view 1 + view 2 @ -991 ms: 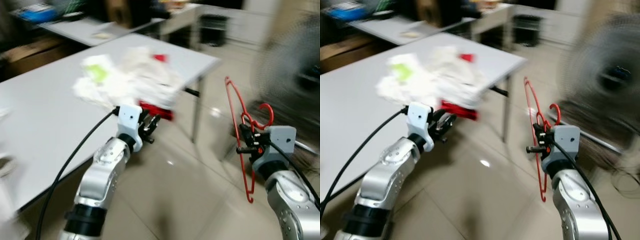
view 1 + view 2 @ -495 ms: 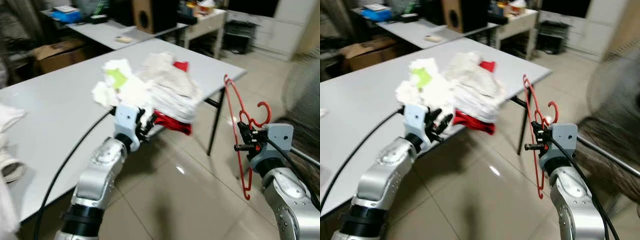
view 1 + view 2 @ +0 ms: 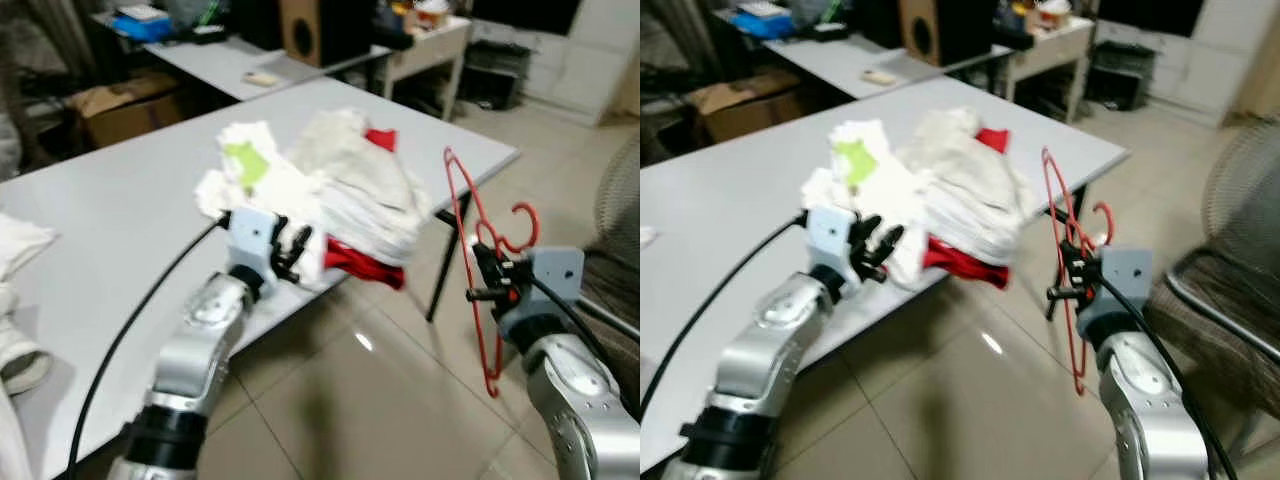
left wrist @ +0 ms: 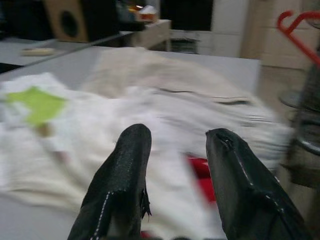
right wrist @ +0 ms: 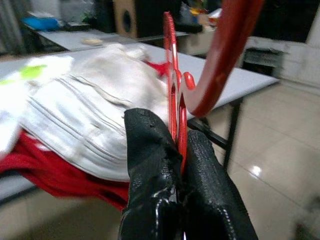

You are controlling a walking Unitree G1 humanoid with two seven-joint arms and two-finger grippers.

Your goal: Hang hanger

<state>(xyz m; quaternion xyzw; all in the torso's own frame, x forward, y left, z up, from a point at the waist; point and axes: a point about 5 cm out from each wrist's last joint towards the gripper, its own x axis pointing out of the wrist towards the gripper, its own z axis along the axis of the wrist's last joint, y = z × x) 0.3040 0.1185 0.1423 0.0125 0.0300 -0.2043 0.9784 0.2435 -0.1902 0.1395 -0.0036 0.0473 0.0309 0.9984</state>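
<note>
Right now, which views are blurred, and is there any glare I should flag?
Left eye view: mild motion blur, and a bright glare spot on the floor tiles below the table's edge. Right eye view: softer still. Left wrist view: the clothes pile is smeared, the fingers sharper. Right wrist view: red hanger fairly crisp, background soft.

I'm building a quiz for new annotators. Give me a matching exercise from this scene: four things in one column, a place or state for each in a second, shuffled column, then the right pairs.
Column one:
1. red plastic clothes hanger
2. pile of white clothes
3. left gripper
4. wooden speaker box

Column two:
A. open, pointing at the clothes
B. heaped at the grey table's edge
C. on a far table at the back
D. clamped upright in the right gripper

Pairs: 1-D, 2-B, 3-A, 4-C
</note>
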